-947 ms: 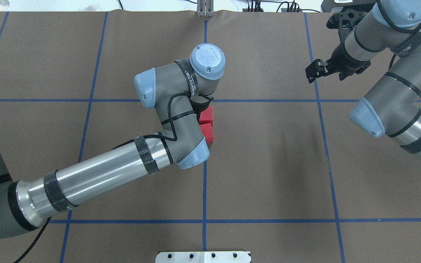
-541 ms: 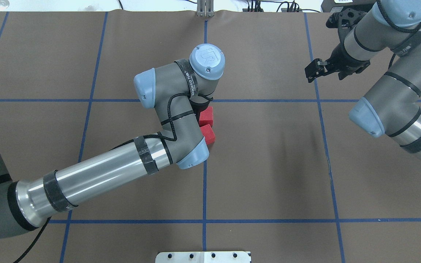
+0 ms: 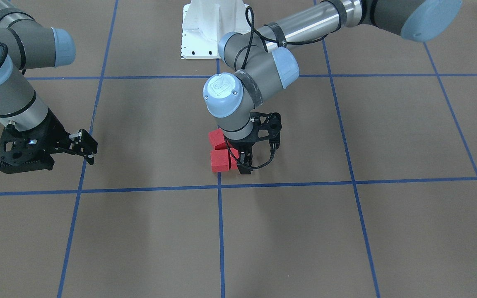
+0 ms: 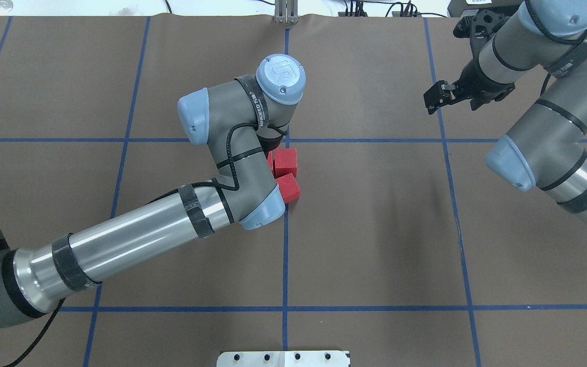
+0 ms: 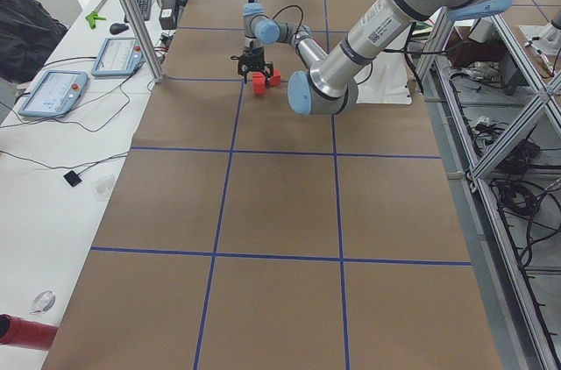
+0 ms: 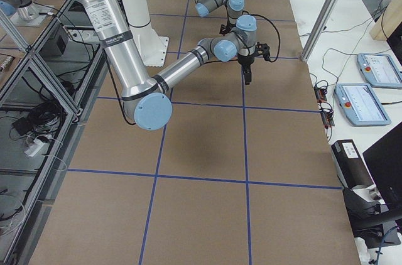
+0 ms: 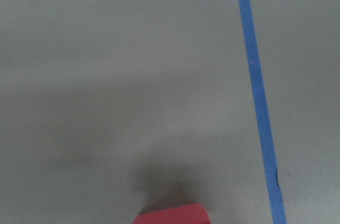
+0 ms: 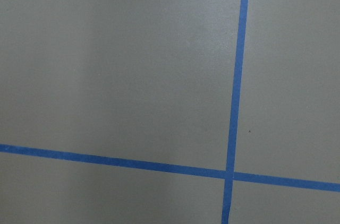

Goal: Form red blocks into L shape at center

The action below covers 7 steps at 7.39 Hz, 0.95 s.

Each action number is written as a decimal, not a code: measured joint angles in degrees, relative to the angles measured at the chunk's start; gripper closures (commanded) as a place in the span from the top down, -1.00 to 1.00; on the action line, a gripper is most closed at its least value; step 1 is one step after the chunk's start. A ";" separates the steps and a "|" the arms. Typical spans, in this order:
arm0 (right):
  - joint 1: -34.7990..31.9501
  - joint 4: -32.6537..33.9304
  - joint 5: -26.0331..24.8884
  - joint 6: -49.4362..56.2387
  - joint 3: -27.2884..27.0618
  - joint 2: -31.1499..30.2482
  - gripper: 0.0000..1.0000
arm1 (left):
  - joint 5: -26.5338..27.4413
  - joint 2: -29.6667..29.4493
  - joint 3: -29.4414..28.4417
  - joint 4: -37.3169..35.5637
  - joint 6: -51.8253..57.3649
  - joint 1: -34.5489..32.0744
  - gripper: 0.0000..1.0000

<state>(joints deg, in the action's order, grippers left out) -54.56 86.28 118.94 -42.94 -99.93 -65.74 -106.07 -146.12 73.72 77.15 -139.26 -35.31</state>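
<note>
While the right gripper [image 3: 89, 148] hangs well apart, fingers spread and empty, the left gripper [image 3: 242, 163] stands low against the red blocks [image 3: 220, 160] — its fingers open too. They lie in no container, clustered just beside the center [image 3: 218, 184]. Probably light, stiff and matte — best pinched across opposite flat faces.

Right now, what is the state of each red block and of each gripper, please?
far red block, resting on the mat, free.
near red block, resting beside it, slightly turned.
third red block, beside the far one, mostly hidden under the left wrist.
left gripper, low at the blocks; fingers open.
right gripper, empty, off aside; fingers open.
</note>
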 measured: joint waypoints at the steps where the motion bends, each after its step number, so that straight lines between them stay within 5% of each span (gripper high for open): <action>1: -0.08 0.02 -0.04 0.10 -0.14 0.01 0.98 | 0.31 3.17 4.63 -1.81 3.71 -1.45 0.99; 4: -3.61 0.11 0.91 0.29 -0.49 -1.19 0.98 | 3.77 13.61 14.48 -2.16 28.57 -8.45 1.00; 7: -10.84 0.04 3.96 2.36 -0.67 -7.37 0.98 | 2.18 26.61 18.87 12.38 61.83 -17.35 1.00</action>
<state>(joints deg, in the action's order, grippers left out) -65.40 86.32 122.90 -40.58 -100.60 -73.11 -103.88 -119.51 92.59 89.53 -77.42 -52.66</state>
